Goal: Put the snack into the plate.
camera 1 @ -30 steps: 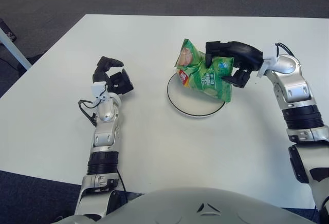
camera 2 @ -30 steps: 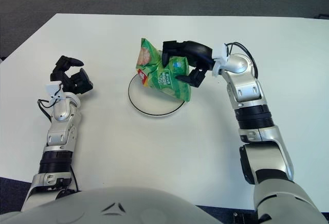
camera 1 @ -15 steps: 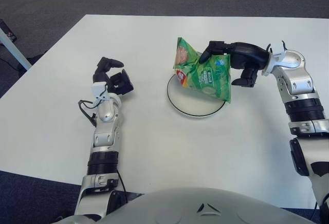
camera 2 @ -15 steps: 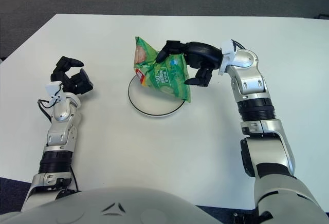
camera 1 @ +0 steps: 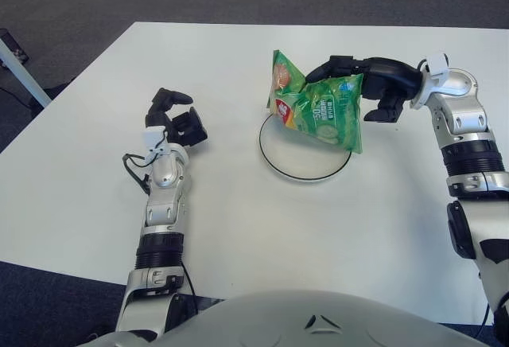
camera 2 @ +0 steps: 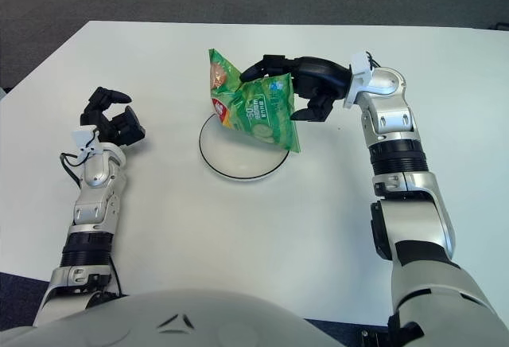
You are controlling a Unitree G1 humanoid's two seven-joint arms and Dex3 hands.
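**Bag at the plate, hand letting go**

White tabletop (camera 1: 238, 235) fills most of my view, with dark carpet beyond its far edge. On it, right of centre, sits the white plate (camera 1: 296, 170) with its dark rim. My right hand (camera 1: 374, 84) reaches in from the right and is letting go of the upper right corner of the green snack bag (camera 1: 318, 108), fingers opening.

Compared with a second ago, the bag is nearly where it was, but then my hand sat lower and nearer the plate. Now the wrist has swung up and out to the right, and the bag has its lower corner over the plate's right rim. I cannot tell whether that corner touches the plate.

I read this as release, not repositioning: the snack is at the target but off toward its far right side. Next I would finish letting go, then move my hand away.

My left hand (camera 1: 175, 120) shows well left of the plate, fingers loosely curled on nothing.
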